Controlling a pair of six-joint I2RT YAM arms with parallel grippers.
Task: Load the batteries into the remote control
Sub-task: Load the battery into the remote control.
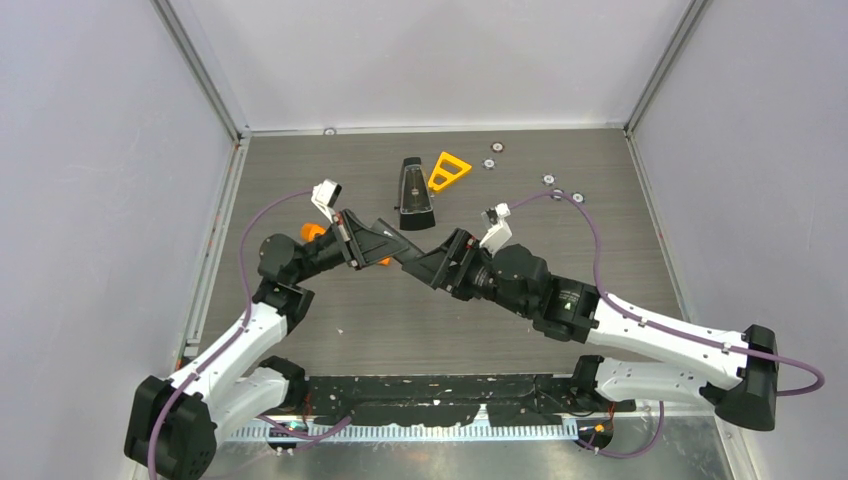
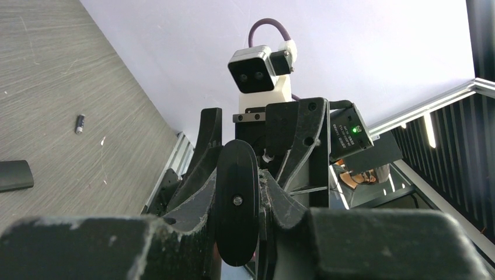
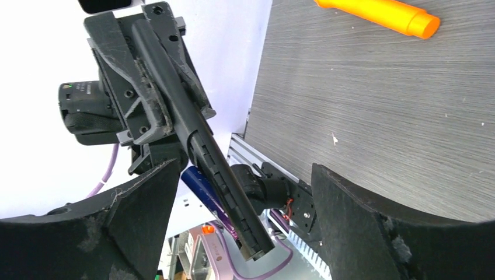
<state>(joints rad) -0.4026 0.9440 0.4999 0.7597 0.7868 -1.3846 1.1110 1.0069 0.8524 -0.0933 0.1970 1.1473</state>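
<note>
My left gripper (image 1: 378, 242) is shut on the remote control (image 1: 403, 253), a slim black bar held in the air over the table's middle. In the left wrist view the remote (image 2: 236, 175) shows end-on between the fingers (image 2: 192, 195). In the right wrist view the remote (image 3: 198, 140) slants down from the left gripper, and a purple-blue battery (image 3: 201, 188) lies against its side. My right gripper (image 1: 428, 262) is open, its jaws wide on either side of the remote's free end (image 3: 251, 239). A second battery (image 2: 80, 123) lies on the table.
A tapered black case (image 1: 413, 192), a yellow triangle (image 1: 449, 170) and small silver discs (image 1: 490, 150) lie at the back. An orange cylinder (image 3: 379, 14) lies by the left arm. A small black cover piece (image 2: 14, 175) lies on the table.
</note>
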